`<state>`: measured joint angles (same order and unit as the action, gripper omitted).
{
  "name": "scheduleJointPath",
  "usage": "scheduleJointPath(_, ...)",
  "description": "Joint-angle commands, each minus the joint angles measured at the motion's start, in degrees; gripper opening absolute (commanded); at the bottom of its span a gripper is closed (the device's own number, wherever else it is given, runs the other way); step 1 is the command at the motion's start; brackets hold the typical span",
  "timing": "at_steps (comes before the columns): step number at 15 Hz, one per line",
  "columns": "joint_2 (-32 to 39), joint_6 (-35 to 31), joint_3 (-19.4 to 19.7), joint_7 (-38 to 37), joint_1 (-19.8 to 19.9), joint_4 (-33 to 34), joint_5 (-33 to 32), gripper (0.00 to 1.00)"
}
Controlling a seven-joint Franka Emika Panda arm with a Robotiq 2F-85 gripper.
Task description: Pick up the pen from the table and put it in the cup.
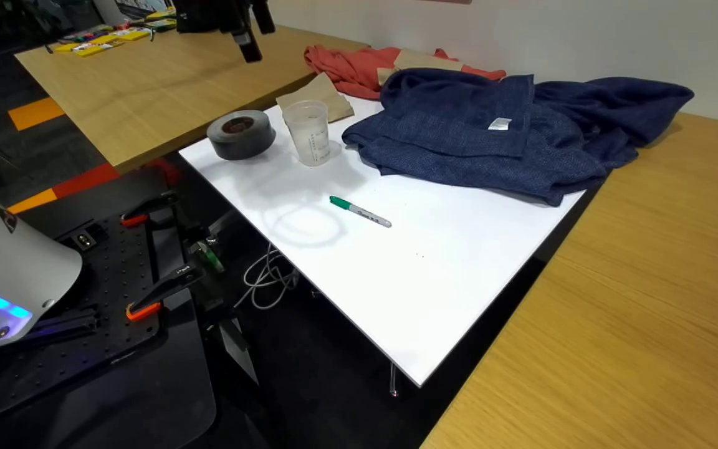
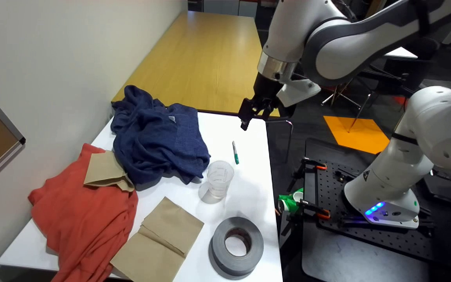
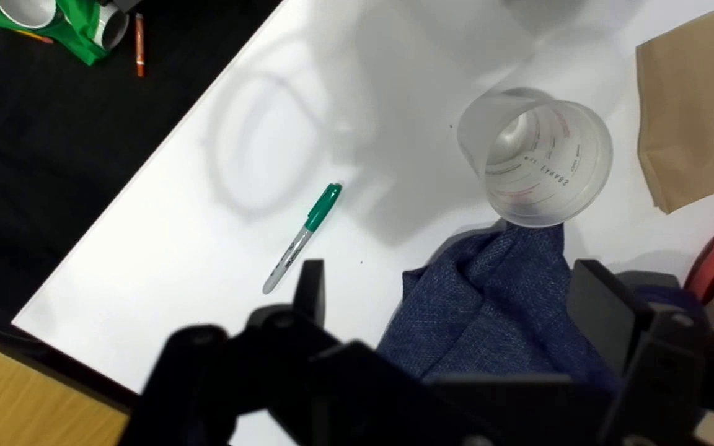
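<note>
Pen and cup are both on the white tabletop, near each other but apart. The pen lies flat, its green cap at the end nearer the cup and its pale barrel pointing away. The cup stands upright with its mouth up; it is see-through and whitish, with printed marks on its side.

The pincer is spread wide: in the wrist view its two fingers stand well apart, with a navy cloth showing beyond the gap between them. It hangs raised, away from both pen and cup, at the end of the white arm.

A grey roll of tape lies flat near the cup, close to the tabletop's edge. Folded brown paper lies near the cup and the tape too. The navy cloth is a crumpled heap over part of the tabletop, and next to it lies a red cloth with another piece of brown paper on top of it. In an exterior view, wooden desks flank the tabletop at two sides, and the arm's base, with blue lights, stands beside it across a gap.
</note>
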<state>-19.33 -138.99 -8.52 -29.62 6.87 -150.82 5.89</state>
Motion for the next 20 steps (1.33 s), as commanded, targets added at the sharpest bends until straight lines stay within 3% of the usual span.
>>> scheduleJointPath(1, 8.61, -4.11, 1.93, -4.84, 2.15, 3.32, -2.73, 1.00)
scheduleJointPath(8, 22.35, -8.72, 7.92, -12.64, 1.12, 9.52, -5.46, 1.00)
scheduleJointPath(14, 31.55, -10.07, 12.39, -10.41, -0.46, 15.16, -1.42, 1.00)
scheduleJointPath(20, 38.43, -10.04, 14.32, -8.03, -0.36, 19.52, 3.92, 1.00)
